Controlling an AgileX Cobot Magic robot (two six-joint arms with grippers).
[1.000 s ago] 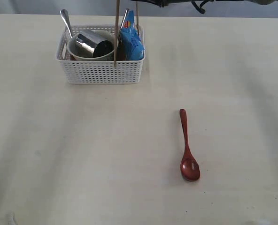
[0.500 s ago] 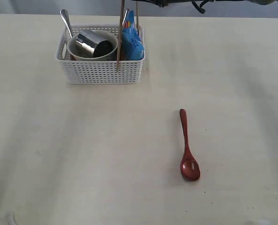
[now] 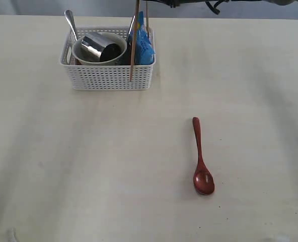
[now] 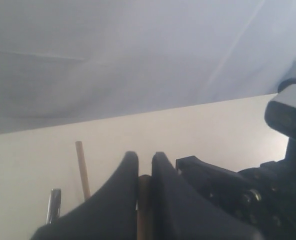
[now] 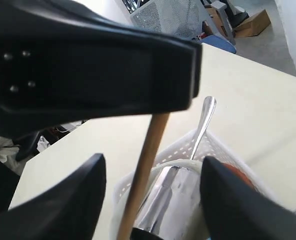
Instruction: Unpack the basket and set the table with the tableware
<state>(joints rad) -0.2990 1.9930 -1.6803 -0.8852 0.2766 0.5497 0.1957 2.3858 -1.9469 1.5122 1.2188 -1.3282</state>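
Chopstick (image 3: 134,45), clamped in left end effector (image 4: 144,157), has drifted right, looks lifted out of basket (image 3: 108,78); right end effector (image 5: 150,185) gapes empty.

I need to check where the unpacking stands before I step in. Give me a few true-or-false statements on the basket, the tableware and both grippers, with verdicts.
1. The dark red wooden spoon lies on the table, outside the basket. True.
2. The steel cup stands upright on the table. False: it lies tilted in the cream bowl, inside the basket.
3. The left gripper is shut on a chopstick. True.
4. The right gripper is clamped on the blue chip bag. False: its jaws are open and hold nothing, and the bag sits in the basket.
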